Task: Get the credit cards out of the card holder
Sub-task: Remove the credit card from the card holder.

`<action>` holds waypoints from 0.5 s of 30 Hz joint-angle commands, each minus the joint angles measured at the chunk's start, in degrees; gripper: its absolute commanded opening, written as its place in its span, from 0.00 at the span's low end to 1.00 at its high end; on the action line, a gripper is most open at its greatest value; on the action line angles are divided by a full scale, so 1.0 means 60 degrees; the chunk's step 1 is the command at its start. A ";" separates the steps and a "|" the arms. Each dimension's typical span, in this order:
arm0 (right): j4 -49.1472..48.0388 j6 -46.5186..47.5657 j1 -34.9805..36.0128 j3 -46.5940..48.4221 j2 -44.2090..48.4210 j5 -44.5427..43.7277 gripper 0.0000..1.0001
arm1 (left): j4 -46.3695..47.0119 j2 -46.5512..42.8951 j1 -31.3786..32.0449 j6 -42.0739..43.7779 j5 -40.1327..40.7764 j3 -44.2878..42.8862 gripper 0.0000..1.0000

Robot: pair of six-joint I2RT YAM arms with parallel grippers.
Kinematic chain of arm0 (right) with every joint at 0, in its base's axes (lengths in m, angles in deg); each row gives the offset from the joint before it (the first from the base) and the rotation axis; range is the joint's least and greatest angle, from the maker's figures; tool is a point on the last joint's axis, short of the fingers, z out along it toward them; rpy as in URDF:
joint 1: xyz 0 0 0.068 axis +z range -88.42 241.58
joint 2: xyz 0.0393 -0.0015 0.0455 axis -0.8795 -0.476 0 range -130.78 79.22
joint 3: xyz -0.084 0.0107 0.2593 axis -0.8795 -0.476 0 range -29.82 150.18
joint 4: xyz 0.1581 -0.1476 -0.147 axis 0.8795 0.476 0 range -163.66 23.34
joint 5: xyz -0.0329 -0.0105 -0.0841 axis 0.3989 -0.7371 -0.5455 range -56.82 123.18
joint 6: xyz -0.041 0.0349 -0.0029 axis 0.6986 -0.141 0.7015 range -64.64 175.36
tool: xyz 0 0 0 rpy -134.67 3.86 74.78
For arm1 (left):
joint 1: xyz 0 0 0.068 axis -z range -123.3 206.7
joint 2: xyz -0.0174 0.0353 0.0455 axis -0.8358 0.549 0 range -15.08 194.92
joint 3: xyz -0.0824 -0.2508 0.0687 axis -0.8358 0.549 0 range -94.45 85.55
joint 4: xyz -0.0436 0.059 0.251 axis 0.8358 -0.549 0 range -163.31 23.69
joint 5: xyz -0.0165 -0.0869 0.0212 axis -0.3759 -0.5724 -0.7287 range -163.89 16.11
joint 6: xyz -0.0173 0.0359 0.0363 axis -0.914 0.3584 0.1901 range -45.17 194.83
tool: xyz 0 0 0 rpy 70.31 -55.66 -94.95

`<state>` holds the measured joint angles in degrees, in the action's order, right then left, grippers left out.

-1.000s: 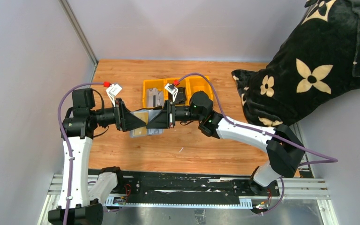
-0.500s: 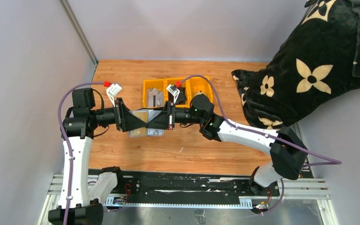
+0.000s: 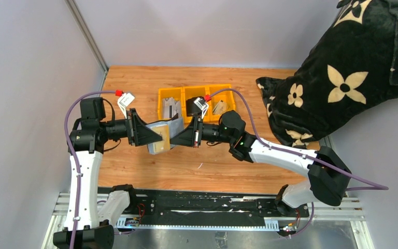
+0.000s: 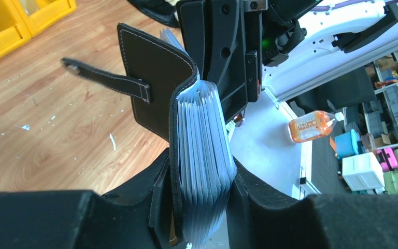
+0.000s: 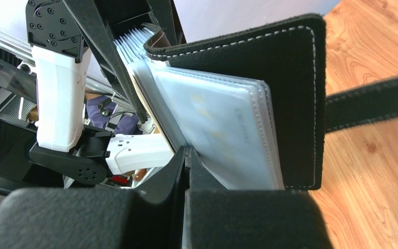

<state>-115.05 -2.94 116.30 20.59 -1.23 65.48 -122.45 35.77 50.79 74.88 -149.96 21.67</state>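
**Card holder held open in mid-air between both grippers**

The card holder (image 3: 161, 136) hangs above the wooden table (image 3: 134, 83), just in front of the yellow three-compartment tray (image 3: 160, 104); its black stitched cover (image 4: 160, 72) is folded back and the strap tab (image 4: 106, 78) sticks out to one side. Inside it is a thick fan of clear plastic sleeves (image 4: 204, 135); from above, a tan-gold card (image 3: 157, 141) shows on the upturned face of the stack.

The left gripper (image 4: 202, 181) is clamped on the card holder, one finger against the black cover and the other against the outermost sleeve. The right gripper (image 5: 186, 155) faces it from the other side; its jaws are pressed together right at the lower edge of the sleeves (image 5: 223, 135); whether a card or a sleeve edge is nipped between them cannot be told.

In the tray behind, the left compartment holds flat grey cards (image 3: 172, 108); the middle one holds something dark (image 3: 190, 104), partly hidden by the right arm's tag; the right one holds tan-brown flat cards (image 3: 219, 107). A black blanket with cream flowers (image 3: 342, 67) is heaped at the table's far right.
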 commanded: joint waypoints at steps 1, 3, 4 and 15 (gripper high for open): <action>0.0499 0.0422 -0.0184 -0.0035 0.0007 -0.0474 0.01 | -0.0139 -0.0157 0.0119 -0.0390 -0.1401 -0.0412 0.31; 0.0475 0.0389 -0.0184 0.0199 -0.0035 -0.0314 0.17 | -0.0136 -0.0166 0.0129 -0.0369 -0.1353 -0.0387 0.30; 0.0457 0.0366 -0.0184 0.0301 -0.0052 -0.0211 0.22 | -0.0136 -0.0171 0.0122 -0.0362 -0.1303 -0.0385 0.30; -0.0646 -0.0612 -0.0205 0.0521 -0.0477 0.0386 0.40 | -0.0110 -0.0228 0.0122 -0.0395 -0.1285 -0.0382 0.27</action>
<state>-115.68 -4.41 115.58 22.10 -2.60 69.15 -122.12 35.79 50.77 74.82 -149.72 21.67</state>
